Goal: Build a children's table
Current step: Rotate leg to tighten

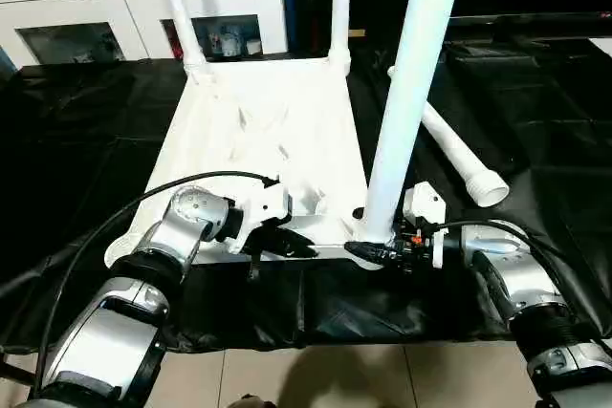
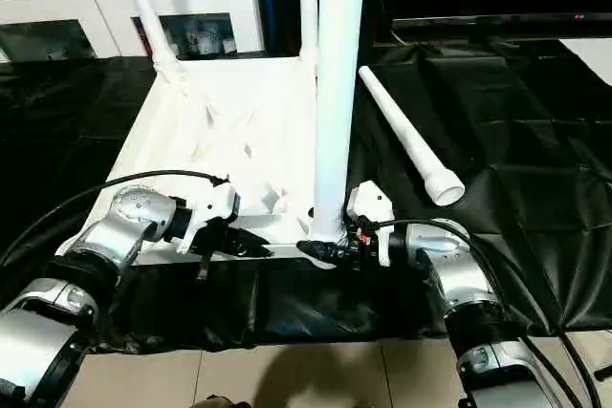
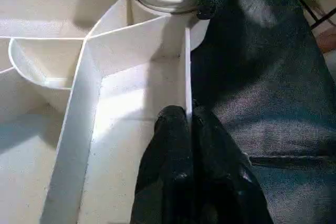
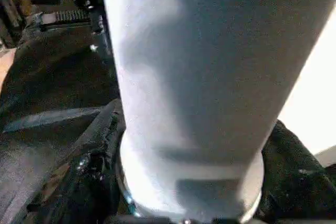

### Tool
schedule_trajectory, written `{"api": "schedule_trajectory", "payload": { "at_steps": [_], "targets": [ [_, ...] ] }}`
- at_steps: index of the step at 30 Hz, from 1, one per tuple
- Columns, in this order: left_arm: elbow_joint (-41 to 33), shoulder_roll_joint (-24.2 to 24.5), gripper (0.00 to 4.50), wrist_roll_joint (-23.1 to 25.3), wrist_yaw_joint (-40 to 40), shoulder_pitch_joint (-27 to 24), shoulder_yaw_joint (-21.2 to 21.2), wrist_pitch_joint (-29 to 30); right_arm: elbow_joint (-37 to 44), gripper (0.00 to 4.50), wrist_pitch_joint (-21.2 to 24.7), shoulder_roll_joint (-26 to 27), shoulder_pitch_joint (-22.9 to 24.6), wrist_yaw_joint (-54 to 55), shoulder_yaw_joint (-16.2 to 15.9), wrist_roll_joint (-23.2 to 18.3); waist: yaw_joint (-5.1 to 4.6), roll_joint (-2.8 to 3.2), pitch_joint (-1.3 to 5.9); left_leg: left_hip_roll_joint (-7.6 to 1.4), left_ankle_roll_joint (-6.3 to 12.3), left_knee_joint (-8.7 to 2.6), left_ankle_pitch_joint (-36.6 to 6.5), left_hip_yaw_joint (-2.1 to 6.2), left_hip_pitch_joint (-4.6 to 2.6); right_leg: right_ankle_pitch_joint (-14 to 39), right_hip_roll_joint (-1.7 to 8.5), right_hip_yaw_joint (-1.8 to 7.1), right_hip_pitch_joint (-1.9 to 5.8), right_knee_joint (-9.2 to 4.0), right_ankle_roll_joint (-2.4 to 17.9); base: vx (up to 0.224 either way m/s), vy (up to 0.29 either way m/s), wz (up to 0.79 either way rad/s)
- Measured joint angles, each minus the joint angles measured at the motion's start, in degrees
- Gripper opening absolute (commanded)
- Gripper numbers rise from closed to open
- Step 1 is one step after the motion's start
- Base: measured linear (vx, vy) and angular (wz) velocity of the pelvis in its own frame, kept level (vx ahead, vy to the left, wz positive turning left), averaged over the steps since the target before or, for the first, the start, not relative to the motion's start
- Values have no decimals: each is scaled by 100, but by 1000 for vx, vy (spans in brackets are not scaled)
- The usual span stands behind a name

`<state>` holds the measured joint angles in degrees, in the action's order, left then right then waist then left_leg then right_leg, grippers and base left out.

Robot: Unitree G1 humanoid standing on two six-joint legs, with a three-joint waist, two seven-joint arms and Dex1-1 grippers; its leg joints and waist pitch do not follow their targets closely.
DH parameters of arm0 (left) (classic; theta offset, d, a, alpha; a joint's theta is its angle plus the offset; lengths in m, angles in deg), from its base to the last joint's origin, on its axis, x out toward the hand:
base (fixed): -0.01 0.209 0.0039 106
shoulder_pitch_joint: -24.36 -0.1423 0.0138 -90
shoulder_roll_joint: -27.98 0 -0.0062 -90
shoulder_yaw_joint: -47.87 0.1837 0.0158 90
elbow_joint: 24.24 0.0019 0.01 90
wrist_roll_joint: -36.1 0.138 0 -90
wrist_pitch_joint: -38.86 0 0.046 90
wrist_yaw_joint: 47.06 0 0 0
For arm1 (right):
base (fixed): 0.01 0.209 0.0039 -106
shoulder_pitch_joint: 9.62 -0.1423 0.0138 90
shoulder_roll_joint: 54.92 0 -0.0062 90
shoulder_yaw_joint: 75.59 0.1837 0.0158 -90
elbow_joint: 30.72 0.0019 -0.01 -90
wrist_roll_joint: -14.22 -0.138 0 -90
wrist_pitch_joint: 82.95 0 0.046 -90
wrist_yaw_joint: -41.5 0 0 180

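The white tabletop [image 1: 268, 140] lies upside down on the black cloth, ribbed underside up. Two legs [image 1: 177, 7] [image 1: 341, 7] stand in its far corner sockets. A third leg [image 1: 411, 83] stands upright at the near right corner. My right gripper [image 1: 368, 253] is shut around that leg's ribbed base, one black finger on each side, as the right wrist view [image 4: 191, 182] shows close up. My left gripper [image 3: 184, 114] is shut on the thin near rim of the tabletop [image 3: 131, 93], to the left of that corner. The fourth leg [image 1: 459, 155] lies loose on the cloth to the right.
A black cloth [image 1: 535, 102] covers the work surface, and its near edge drops to a tiled floor [image 1: 316, 379]. A white cabinet with glass doors [image 1: 143, 7] stands behind the table. Black cables run along both forearms.
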<state>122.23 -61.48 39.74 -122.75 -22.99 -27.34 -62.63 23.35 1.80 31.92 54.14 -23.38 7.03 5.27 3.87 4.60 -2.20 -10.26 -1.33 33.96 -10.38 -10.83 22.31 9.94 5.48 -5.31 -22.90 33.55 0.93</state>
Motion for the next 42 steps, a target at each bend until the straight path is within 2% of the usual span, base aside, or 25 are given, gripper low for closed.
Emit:
{"api": "schedule_trajectory", "payload": {
  "at_steps": [3,8,11,14,15,17,21,24,27,31,37,40,42],
  "targets": [
    [68,-193,0,102,696,130,-58,316,-92,274,104,332,-13,1189,232,190,-49,-9,-1,-3,-33,3,-10,-12,-23,-7,0,8,8,12,10,0,0,0],
    [27,-605,0,133,1520,156,-148,767,-240,274,255,927,-53,2995,587,381,-197,-39,12,-4,-48,1,-2,-15,-41,-9,1,13,13,10,4,0,0,0],
    [13,-850,0,182,2042,152,-192,999,-412,274,251,1143,-148,3817,670,530,-214,-38,27,-3,-48,0,-3,-15,-62,-3,0,14,33,4,-5,0,0,0],
    [12,-1044,0,234,2352,122,-238,1125,-572,274,186,1233,-200,4251,712,650,-220,-34,27,1,-50,-18,-5,-15,-130,10,0,13,103,-32,-28,0,0,0],
    [9,-1061,0,241,2379,110,-243,1132,-595,309,147,1268,-200,4339,721,673,-227,-29,31,4,-50,-29,-5,-15,-139,11,0,12,114,-49,-30,0,0,0],
    [-16,-1061,0,244,2362,101,-243,1133,-601,344,52,1288,-190,4354,745,685,-235,-25,30,12,-50,-35,-5,-15,-134,14,2,20,110,-56,-34,0,0,0],
    [-118,-1033,0,253,2266,50,-226,1111,-584,378,-131,1287,-123,4195,745,680,-233,-22,32,22,-49,-46,-5,-16,-131,13,1,39,104,-54,-32,0,0,0],
    [-247,-937,0,245,2026,-29,-221,1032,-557,401,-278,1124,-59,3644,702,616,-223,-24,30,22,-49,-66,-5,-17,-129,13,1,37,97,-53,-33,0,0,0],
    [-351,-813,0,219,1674,-85,-189,918,-518,401,-327,947,-50,3068,632,529,-197,-16,26,18,-49,-88,-5,-19,-126,8,0,28,89,-48,-24,0,0,0],
    [-455,-520,0,123,945,-155,-127,644,-294,401,-297,511,74,1812,356,344,-128,-7,21,7,-46,-100,-4,-21,-104,23,-1,7,72,-49,-40,0,0,0],
    [-501,-247,0,3,230,-175,-92,498,31,401,-98,79,130,447,144,59,-38,-9,20,1,-22,-75,9,-21,-22,22,-1,3,0,-31,-37,0,0,0],
    [-497,-130,0,-51,-167,-186,-87,491,113,369,-39,-38,129,-113,-27,7,-7,-18,14,-6,-21,-53,8,-21,-11,21,-1,-2,-2,-25,-34,0,0,0],
    [-486,-97,0,-53,-299,-186,-86,481,119,365,-27,-97,121,-278,-78,-11,17,-20,13,-6,-20,-43,7,-22,-9,19,0,-1,-2,-24,-31,0,0,0]
  ]
}}
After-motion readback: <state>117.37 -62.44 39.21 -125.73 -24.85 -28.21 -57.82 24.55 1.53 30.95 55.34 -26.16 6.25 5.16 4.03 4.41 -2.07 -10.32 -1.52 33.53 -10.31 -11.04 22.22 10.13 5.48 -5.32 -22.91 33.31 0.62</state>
